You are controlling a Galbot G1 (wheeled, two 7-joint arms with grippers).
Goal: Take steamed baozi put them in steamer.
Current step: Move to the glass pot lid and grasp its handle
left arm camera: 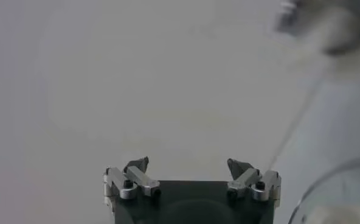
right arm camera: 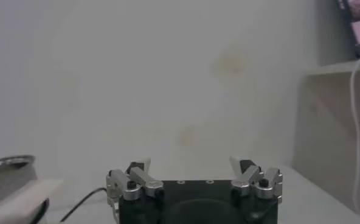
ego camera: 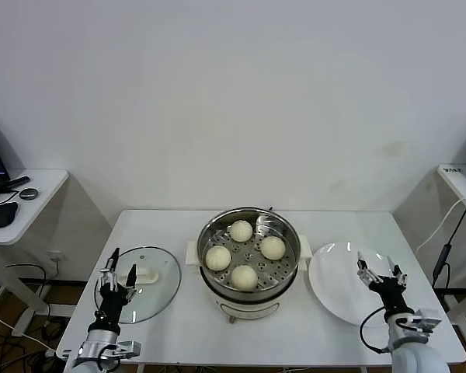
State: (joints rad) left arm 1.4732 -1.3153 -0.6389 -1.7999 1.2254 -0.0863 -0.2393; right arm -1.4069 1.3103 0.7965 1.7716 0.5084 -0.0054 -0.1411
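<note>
The steamer, a shiny steel pot on a cream-white base, stands at the table's middle. Several cream-white baozi lie on its perforated tray: one at the back, one left, one right and one at the front. My left gripper is open and empty, raised upright over the glass lid at the table's front left. My right gripper is open and empty, raised upright over the white plate at the front right. Both wrist views face the wall, with jaws apart, left and right.
A round glass lid with a white handle lies left of the steamer. A flat white plate lies right of it, bare. Side desks stand at far left and far right, with cables hanging at the right.
</note>
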